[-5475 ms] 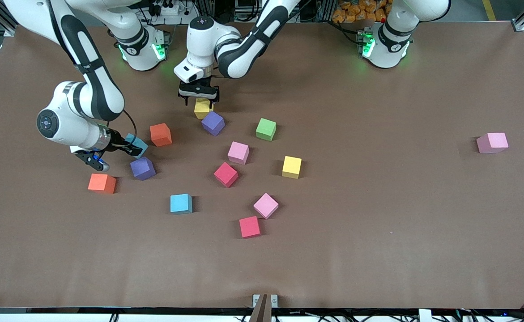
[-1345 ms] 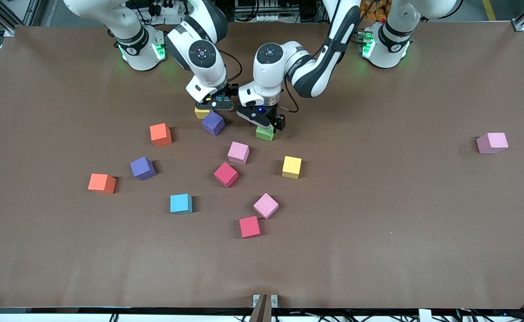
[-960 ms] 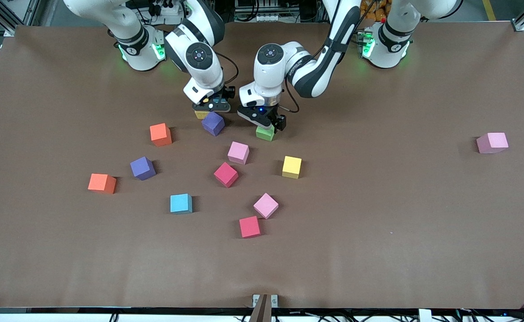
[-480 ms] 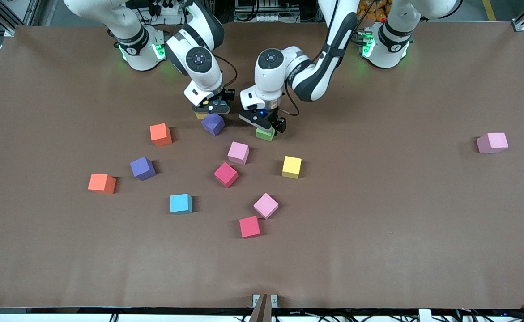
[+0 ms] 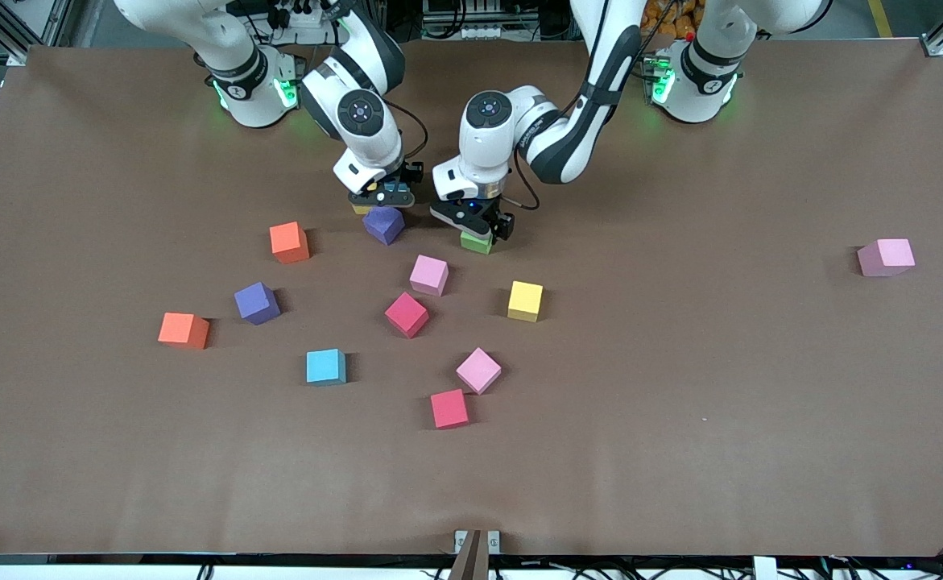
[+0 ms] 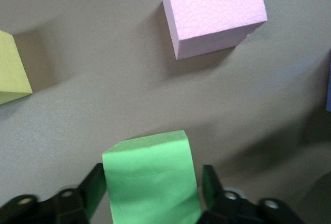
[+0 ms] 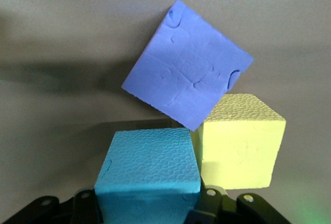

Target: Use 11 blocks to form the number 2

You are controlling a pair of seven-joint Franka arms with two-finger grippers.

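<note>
My right gripper is shut on a blue block, held low against a yellow block. A purple block touches both with one corner. My left gripper is open, its fingers close on either side of a green block on the table. The other blocks lie scattered, and no number 2 shows.
Nearer the front camera lie a pink block, red, yellow, pink, red and blue. Two orange and a purple lie toward the right arm's end. One pink sits alone toward the left arm's end.
The left gripper's fingers have narrowed around the green block. The right gripper, still holding the blue block, has moved a long way toward the purple block.
</note>
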